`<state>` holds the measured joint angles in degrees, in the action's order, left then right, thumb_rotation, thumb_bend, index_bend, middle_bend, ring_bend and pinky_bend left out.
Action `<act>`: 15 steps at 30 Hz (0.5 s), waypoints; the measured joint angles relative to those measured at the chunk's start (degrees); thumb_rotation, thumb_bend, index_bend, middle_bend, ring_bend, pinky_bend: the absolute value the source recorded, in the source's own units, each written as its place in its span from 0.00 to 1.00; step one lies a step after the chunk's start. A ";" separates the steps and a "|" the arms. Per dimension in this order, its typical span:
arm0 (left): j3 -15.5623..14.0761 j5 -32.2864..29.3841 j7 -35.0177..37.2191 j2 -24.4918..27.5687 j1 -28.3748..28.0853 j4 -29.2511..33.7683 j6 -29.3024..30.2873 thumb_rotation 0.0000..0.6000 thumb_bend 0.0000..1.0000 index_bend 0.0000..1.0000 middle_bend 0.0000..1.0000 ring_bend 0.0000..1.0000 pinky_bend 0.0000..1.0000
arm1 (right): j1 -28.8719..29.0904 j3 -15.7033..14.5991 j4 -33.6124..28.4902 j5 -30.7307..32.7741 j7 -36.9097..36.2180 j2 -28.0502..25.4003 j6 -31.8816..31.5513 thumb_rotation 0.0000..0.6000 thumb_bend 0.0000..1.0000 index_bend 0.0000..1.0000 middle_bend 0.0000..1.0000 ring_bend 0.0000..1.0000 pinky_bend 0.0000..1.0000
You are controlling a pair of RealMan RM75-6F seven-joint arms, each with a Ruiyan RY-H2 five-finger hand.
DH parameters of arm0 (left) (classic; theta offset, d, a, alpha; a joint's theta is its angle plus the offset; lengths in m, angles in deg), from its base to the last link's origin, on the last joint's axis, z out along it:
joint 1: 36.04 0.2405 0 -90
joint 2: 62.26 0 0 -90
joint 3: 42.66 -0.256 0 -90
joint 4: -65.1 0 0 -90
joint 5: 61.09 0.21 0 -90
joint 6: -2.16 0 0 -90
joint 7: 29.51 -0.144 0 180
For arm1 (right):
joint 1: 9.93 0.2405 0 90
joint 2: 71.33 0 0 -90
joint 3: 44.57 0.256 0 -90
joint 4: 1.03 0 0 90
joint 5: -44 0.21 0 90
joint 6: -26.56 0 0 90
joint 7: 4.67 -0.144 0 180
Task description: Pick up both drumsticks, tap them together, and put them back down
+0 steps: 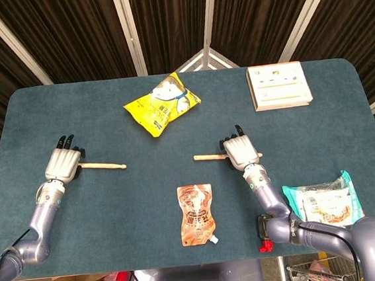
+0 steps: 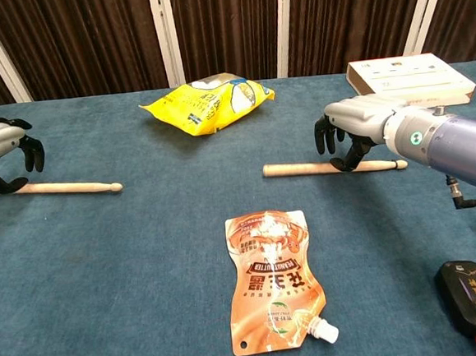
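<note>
Both wooden drumsticks lie flat on the blue table (image 1: 146,191). The left drumstick (image 1: 101,166) (image 2: 57,189) points right from under my left hand (image 1: 62,166) (image 2: 0,147). That hand's fingers are spread and lifted just above the stick's butt end. The right drumstick (image 1: 208,157) (image 2: 303,169) points left from under my right hand (image 1: 240,151) (image 2: 357,119). Its fingers arch over the stick with their tips off the wood, and only the thumb reaches down beside it. Neither stick is off the cloth.
A yellow snack bag (image 1: 162,104) lies at the back centre and a white box (image 1: 278,86) at the back right. An orange spout pouch (image 1: 197,214) sits front centre. A black bottle with a red cap (image 1: 267,231) and a green-white packet (image 1: 323,200) lie front right.
</note>
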<state>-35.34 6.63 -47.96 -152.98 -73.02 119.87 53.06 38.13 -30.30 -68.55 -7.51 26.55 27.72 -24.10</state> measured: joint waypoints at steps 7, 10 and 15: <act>0.61 -5.78 -3.76 5.36 0.67 9.15 -3.10 1.00 0.41 0.09 0.06 0.00 0.00 | 0.59 1.19 -3.73 8.28 7.65 -1.69 -1.90 1.00 0.38 0.13 0.13 0.15 0.00; 0.89 -9.37 -5.86 9.00 0.86 15.21 -4.18 1.00 0.37 0.06 0.02 0.00 0.00 | 0.67 1.68 -6.31 10.75 9.38 -2.96 -3.31 1.00 0.32 0.06 0.08 0.12 0.00; 1.76 -12.88 -6.15 16.15 1.94 27.39 -4.00 1.00 0.31 0.03 0.00 0.00 0.00 | -0.42 2.59 -12.65 10.60 9.02 -6.63 -7.13 1.00 0.26 0.01 0.04 0.09 0.00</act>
<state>-33.57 -6.25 -54.11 -136.84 -71.09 147.26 49.06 37.71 -27.70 -81.20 3.09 35.57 21.09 -31.23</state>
